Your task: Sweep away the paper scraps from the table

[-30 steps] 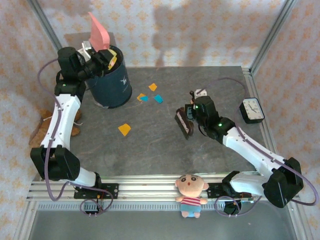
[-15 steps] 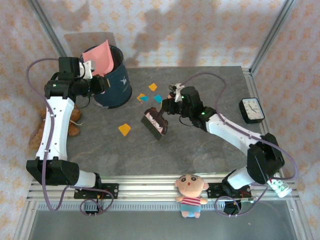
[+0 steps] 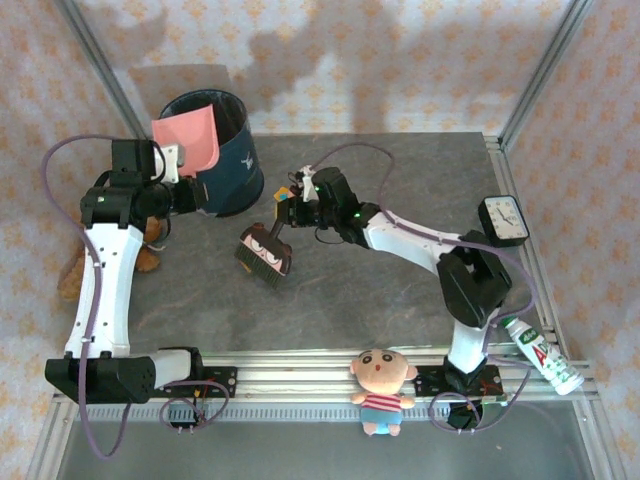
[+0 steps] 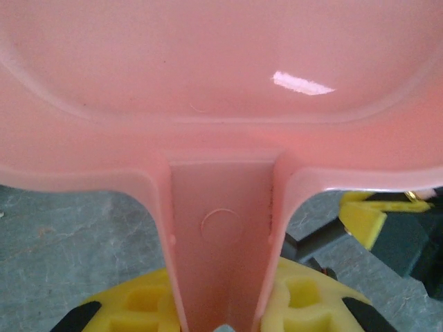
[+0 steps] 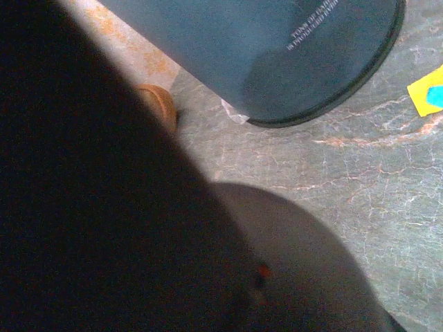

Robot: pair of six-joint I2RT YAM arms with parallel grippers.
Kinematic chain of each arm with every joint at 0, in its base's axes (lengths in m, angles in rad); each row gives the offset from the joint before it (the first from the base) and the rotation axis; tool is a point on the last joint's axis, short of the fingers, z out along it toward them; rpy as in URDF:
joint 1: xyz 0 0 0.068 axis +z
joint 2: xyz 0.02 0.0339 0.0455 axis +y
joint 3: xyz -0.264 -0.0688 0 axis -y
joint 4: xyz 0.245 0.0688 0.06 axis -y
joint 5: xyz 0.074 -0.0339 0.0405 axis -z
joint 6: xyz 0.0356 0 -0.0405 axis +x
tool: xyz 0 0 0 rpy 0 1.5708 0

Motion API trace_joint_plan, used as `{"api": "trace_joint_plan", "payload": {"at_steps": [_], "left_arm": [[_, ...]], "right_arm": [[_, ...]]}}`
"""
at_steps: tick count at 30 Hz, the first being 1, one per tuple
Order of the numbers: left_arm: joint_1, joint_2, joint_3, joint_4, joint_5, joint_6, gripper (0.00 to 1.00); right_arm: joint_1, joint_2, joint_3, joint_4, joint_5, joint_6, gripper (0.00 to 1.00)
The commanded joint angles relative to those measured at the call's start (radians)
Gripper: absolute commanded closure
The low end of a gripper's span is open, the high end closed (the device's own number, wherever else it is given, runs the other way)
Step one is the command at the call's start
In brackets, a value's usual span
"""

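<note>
table (image 3: pixel 400 290) dark grey, silver rails at edges. blue bin (image 3: pixel 232 165) at far left corner. pink dustpan (image 3: pixel 186 142) tilted at bin rim, handle clamped between yellow fingers (image 4: pixel 145 304) of left gripper (image 4: pixel 221 308). brush (image 3: pixel 264 254) near bin, handle seemingly clamped in right gripper (image 3: pixel 296 205); wrist view too dark to confirm. paper scraps (image 5: pixel 422 93) on table near bin base, beside right gripper.

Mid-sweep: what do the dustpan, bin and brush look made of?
Dustpan: pink moulded plastic, glossy; sharp glint, round mould mark on the handle.
Bin: dark blue, smooth, semi-matte, printed lettering; probably plastic, possibly coated metal.
Brush: dark head with a printed face; too small to judge.
</note>
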Motion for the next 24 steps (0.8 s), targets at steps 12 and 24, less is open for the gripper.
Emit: {"api": "trace_joint_plan", "payload": {"at_steps": [12, 24], "left_arm": [[-0.014, -0.057, -0.069, -0.028, 0.007, 0.057, 1.0], [-0.121, -0.048, -0.101, 0.0, -0.004, 0.047, 1.0]], "right_arm": [[-0.009, 0.106, 0.08, -0.051, 0.19, 0.014, 1.0], [-0.071, -0.039, -0.049, -0.241, 0.51, -0.054, 1.0]]}}
